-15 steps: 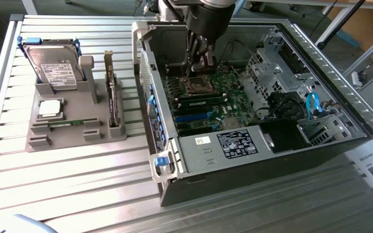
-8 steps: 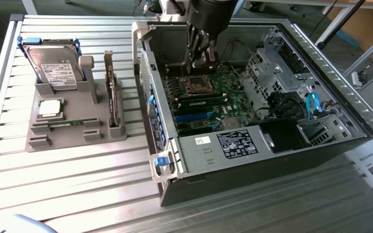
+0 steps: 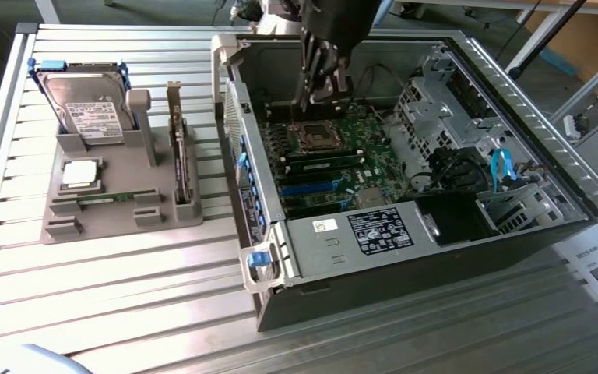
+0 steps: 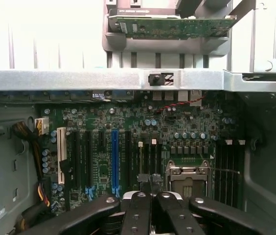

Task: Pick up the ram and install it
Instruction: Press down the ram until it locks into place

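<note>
1. In the exterior view I see my black hand (image 3: 318, 100) lowered inside the open grey computer case (image 3: 507, 101), just above the green motherboard (image 3: 357, 152), near the square silver CPU socket (image 3: 318, 139). Its fingers are together.
2. A thin green ram stick (image 3: 325, 157) with black chips sits on the board just beside the socket, on its side toward the case's front; I cannot tell whether it is fully seated.
3. On the slatted metal desk (image 3: 122, 273), toward its far-left corner in the exterior view, a grey holder tray (image 3: 102, 210) carries a silver hard drive (image 3: 91, 105), a square silver CPU chip (image 3: 79, 173) and an upright green expansion card (image 3: 181, 152).
4. In the wrist view the hand (image 4: 150, 183) is closed, with nothing between its tips, over the motherboard (image 4: 103, 120) beside the CPU socket (image 4: 189, 181) and a long blue slot (image 4: 114, 159). Beyond the case wall (image 4: 79, 78) lies the expansion card (image 4: 177, 27).
</note>
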{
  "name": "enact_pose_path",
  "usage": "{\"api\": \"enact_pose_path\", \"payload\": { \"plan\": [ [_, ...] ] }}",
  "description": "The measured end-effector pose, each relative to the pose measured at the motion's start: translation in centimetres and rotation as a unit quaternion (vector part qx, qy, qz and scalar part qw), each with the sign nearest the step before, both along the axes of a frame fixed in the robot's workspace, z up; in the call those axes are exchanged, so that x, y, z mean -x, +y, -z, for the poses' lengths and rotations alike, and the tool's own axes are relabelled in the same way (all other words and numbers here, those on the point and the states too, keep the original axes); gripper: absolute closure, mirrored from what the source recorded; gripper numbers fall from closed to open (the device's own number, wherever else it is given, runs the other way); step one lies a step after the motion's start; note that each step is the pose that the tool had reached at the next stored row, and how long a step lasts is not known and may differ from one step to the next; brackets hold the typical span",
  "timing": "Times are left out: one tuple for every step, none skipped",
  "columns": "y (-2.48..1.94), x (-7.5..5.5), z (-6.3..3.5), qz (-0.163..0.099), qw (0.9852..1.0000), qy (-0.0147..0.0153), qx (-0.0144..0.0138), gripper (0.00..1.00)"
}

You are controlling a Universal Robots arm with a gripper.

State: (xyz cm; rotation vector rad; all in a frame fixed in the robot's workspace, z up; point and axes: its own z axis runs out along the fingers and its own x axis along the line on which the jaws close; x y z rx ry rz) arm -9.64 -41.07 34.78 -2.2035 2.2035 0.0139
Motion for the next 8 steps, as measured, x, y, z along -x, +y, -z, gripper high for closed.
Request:
{"api": "enact_pose_path", "payload": {
  "plan": [
    [0.0, 0.0, -0.12, 0.0, 1.0, 0.0, 0.0, 0.9],
    [0.0, 0.0, -0.24, 0.0, 1.0, 0.0, 0.0, 0.9],
    [0.0, -0.01, -0.34, 0.0, 1.0, 0.0, 0.0, 0.9],
    [0.0, -0.01, -0.38, 0.0, 1.0, 0.0, -0.0001, 0.9],
    [0.0, -0.01, -0.39, 0.0, 1.0, 0.0, -0.0001, 0.9],
    [0.0, -0.01, -0.39, 0.0, 1.0, -0.0001, -0.0001, 0.9],
    [0.0, -0.01, -0.39, 0.0, 1.0, 0.0, -0.0001, 0.9],
    [0.0, -0.01, -0.39, 0.0, 1.0, 0.0, -0.0001, 0.9]
  ]
}}
